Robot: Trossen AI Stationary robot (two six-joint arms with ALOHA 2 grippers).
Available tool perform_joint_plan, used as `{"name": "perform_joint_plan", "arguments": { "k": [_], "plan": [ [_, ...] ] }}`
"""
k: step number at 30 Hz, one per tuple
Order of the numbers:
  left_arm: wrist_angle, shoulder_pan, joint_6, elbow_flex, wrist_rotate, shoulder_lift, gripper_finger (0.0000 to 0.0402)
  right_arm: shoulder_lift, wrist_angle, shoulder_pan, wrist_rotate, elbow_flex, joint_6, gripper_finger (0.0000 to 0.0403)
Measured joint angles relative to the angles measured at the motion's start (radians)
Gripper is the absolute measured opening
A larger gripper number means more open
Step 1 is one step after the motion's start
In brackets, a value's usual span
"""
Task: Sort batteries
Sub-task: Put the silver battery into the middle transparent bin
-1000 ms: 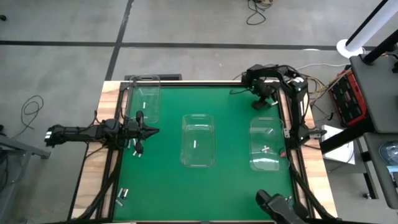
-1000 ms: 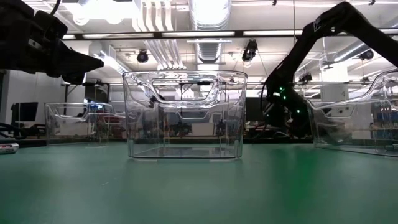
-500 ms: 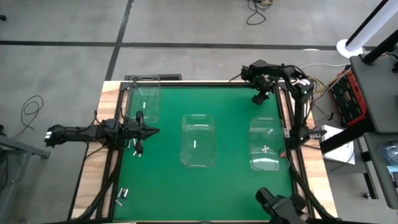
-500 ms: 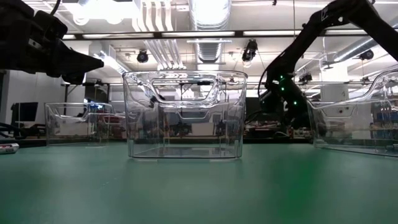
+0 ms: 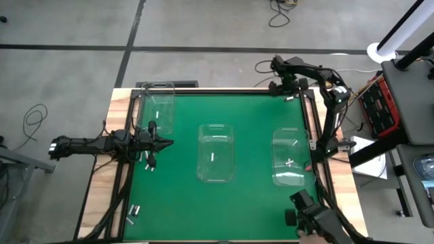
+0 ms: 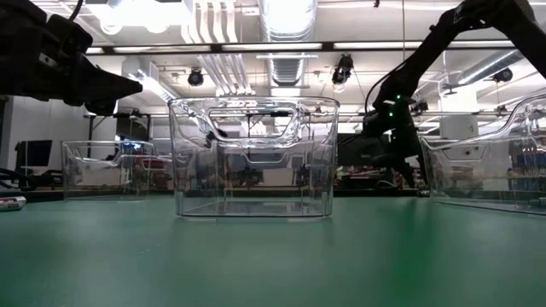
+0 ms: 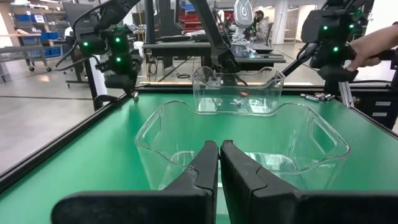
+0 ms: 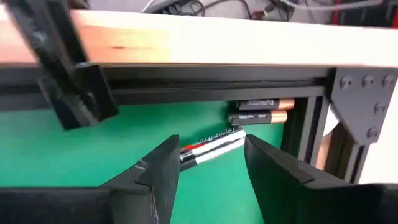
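Hovering over the far right corner of the green mat (image 5: 254,196), the right gripper (image 8: 210,163) has its fingers spread wide with nothing between them; a silver battery with a red band (image 8: 214,145) lies on the mat just beyond the gap, and two copper-topped black batteries (image 8: 260,111) sit side by side past it, tucked against the black corner frame (image 8: 311,118). In the high view this gripper (image 5: 290,87) sits at the mat's far edge, beyond the right clear bin (image 5: 293,157), which holds a couple of batteries (image 5: 290,163). The left gripper (image 7: 219,163) has its fingers pressed together on nothing, pointing at the middle clear bin (image 7: 242,146) from the mat's left side (image 5: 165,143). That middle bin holds one battery (image 5: 212,156); the left clear bin (image 5: 156,112) near the mat's far left corner is empty. Loose batteries (image 5: 133,213) lie off the mat's near left corner, and others (image 5: 145,160) just beside the left gripper.
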Motion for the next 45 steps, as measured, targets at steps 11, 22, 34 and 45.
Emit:
{"name": "perform_joint_plan", "arguments": {
  "k": [11, 22, 34, 45],
  "plan": [
    [0.0, 0.0, 0.0, 0.0, 0.0, 0.0, 0.0, -0.001, 0.0, 0.029, -0.019, -0.035, 0.24, 0.0171],
    [0.0, 0.0, 0.0, 0.0, 0.0, 0.0, 0.0, -0.001, 0.034, 0.049, 0.068, -0.094, 0.49, 0.0171],
    [0.0, 0.0, 0.0, 0.0, 0.0, 0.0, 0.0, -0.022, 0.071, 0.053, 0.052, -0.105, 0.663, 0.0171],
    [0.0, 0.0, 0.0, 0.0, 0.0, 0.0, 0.0, -0.041, 0.102, 0.053, 0.133, -0.155, 0.756, 0.0171]
  ]
}}
